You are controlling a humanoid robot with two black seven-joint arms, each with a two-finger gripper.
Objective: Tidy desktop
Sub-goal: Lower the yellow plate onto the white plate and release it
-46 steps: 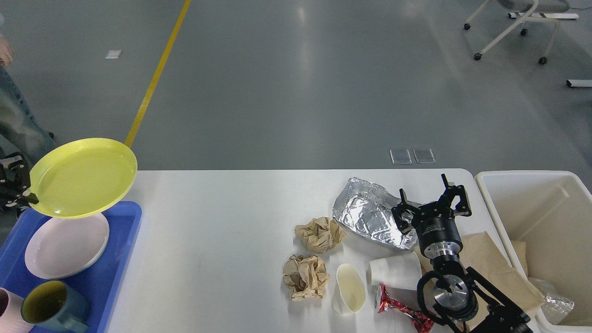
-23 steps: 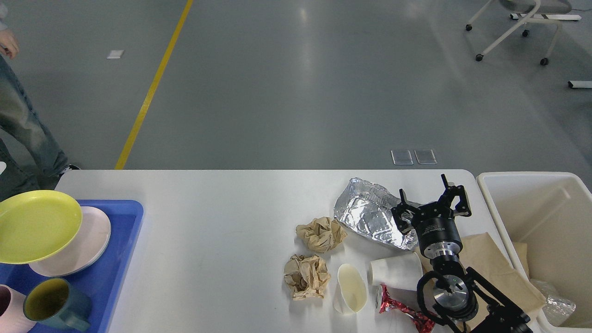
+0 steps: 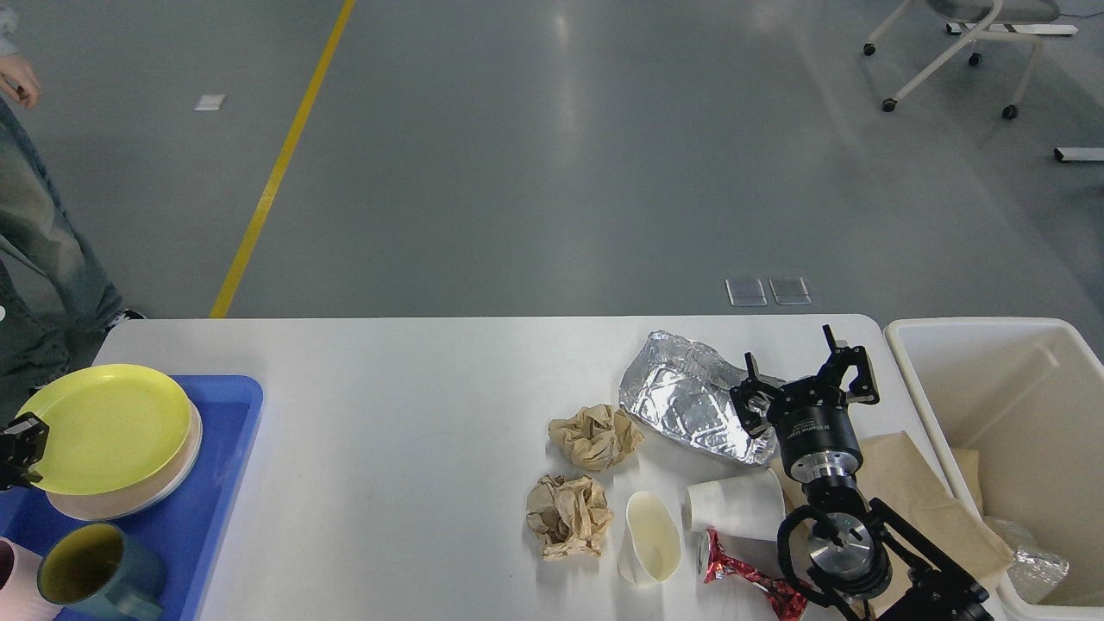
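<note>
Desktop [image 3: 414, 405] white, glossy, grey floor [image 3: 552, 155] beyond, right end effector [image 3: 808, 369] spread, left end effector [image 3: 17, 448] state unclear

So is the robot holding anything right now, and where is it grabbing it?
The right pincer is open and holds nothing. The left pincer sits at the yellow plate's near-left rim, but whether it grips cannot be told.

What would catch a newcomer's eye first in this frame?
The yellow plate, stacked on a pale plate in the blue tray at the desktop's left end. Next, the litter at right: crumpled foil, paper wads and tipped cups beside the open right gripper.
</note>
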